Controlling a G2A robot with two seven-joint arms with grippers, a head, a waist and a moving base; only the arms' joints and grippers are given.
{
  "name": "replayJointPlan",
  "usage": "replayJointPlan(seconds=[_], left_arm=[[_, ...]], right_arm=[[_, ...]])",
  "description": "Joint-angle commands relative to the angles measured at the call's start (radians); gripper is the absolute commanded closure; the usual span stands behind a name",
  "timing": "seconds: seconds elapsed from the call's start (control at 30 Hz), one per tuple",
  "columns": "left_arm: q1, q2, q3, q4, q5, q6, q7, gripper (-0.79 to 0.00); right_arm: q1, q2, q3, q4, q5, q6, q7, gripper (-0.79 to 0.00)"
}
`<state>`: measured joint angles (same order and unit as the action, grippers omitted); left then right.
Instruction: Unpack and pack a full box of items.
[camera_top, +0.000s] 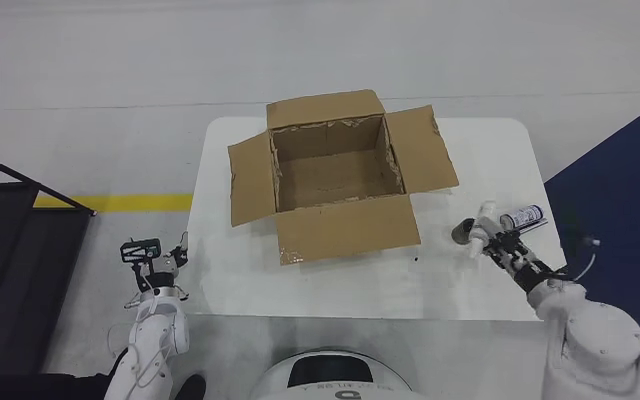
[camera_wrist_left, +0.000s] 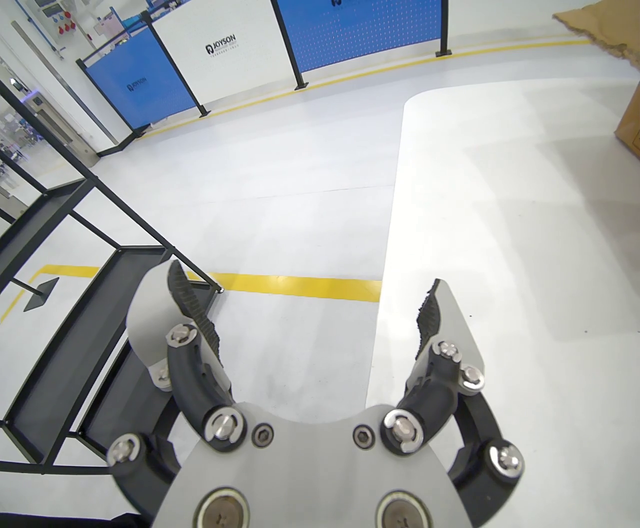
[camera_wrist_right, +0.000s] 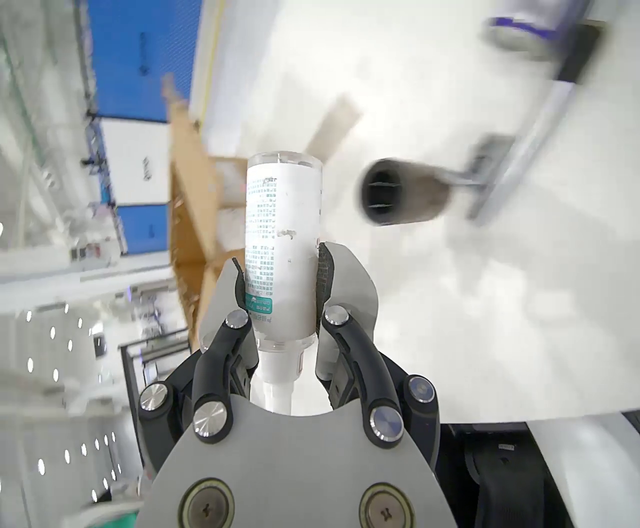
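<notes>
The counter (camera_top: 240, 290) is the widest thing here, and its right edge worries me most: the loose items lie close to it, so a careless sweep of my arm could send them to the floor. The box (camera_top: 345, 228) stands open toward the far middle with all four flaps splayed, and as far as the top view shows it is empty. The near flap and the right flap both lie between me and the opening, so a low approach could catch one and shove the whole box. My left end effector (camera_wrist_left: 306, 280) hangs off the counter's left side over the floor, fingers apart and holding nothing; brought in low, it could knock the counter's edge. My right end effector (camera_wrist_right: 282, 260) is clamped on the white bottle (camera_wrist_right: 282, 210) near its neck, above the counter's right part (most of the body juts past the pads, base outward). I judge that a quick swing could make it pivot or slip. The dark tube-shaped item (camera_wrist_right: 395, 192) lies just beside the bottle and is easily clipped, and the small purple-labelled can (camera_top: 523, 217) beyond it could roll.
</notes>
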<state>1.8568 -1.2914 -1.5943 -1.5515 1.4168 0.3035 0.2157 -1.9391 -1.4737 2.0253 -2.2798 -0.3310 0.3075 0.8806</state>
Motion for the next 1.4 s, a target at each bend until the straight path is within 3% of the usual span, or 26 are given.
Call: replayJointPlan(seconds=[0.0,0.17,0.27,0.37,0.5,0.67,0.93,1.0,1.07,1.13,1.17,1.2,1.27,1.37], left_arm=[[0.000,0.000,0.000,0.000,0.000,0.000,0.000,-0.785],[0.000,0.000,0.000,0.000,0.000,0.000,0.000,-0.785],[0.000,0.000,0.000,0.000,0.000,0.000,0.000,-0.785],[0.000,0.000,0.000,0.000,0.000,0.000,0.000,-0.785],[0.000,0.000,0.000,0.000,0.000,0.000,0.000,-0.785],[0.000,0.000,0.000,0.000,0.000,0.000,0.000,-0.785],[0.000,0.000,0.000,0.000,0.000,0.000,0.000,-0.785],[0.000,0.000,0.000,0.000,0.000,0.000,0.000,-0.785],[0.000,0.000,0.000,0.000,0.000,0.000,0.000,-0.785],[0.000,0.000,0.000,0.000,0.000,0.000,0.000,-0.785],[0.000,0.000,0.000,0.000,0.000,0.000,0.000,-0.785],[0.000,0.000,0.000,0.000,0.000,0.000,0.000,-0.785],[0.000,0.000,0.000,0.000,0.000,0.000,0.000,-0.785],[0.000,0.000,0.000,0.000,0.000,0.000,0.000,-0.785]], right_arm=[[0.017,0.005,-0.086,-0.070,-0.042,-0.004,0.028,0.000],[0.166,0.016,-0.463,-0.070,-0.346,0.025,0.054,0.000],[0.281,0.012,-0.698,-0.019,-0.527,0.117,0.056,0.000],[0.432,-0.004,-0.851,0.102,-0.601,0.235,0.044,0.000],[0.597,-0.030,-0.953,0.252,-0.610,0.387,0.015,0.000],[0.743,-0.064,-1.018,0.425,-0.603,0.546,-0.113,0.000],[0.847,-0.096,-1.090,0.633,-0.672,0.696,-0.246,0.000],[0.863,-0.101,-1.111,0.675,-0.696,0.705,-0.237,-0.043],[0.868,-0.106,-1.122,0.705,-0.713,0.705,-0.223,-0.148],[0.871,-0.110,-1.130,0.730,-0.737,0.705,-0.207,-0.329],[0.873,-0.111,-1.131,0.738,-0.749,0.705,-0.197,-0.489],[0.874,-0.112,-1.125,0.738,-0.760,0.705,-0.187,-0.785],[0.856,-0.111,-1.100,0.682,-0.776,0.705,-0.170,-0.785],[0.782,-0.097,-1.052,0.489,-0.795,0.695,-0.122,-0.785]])
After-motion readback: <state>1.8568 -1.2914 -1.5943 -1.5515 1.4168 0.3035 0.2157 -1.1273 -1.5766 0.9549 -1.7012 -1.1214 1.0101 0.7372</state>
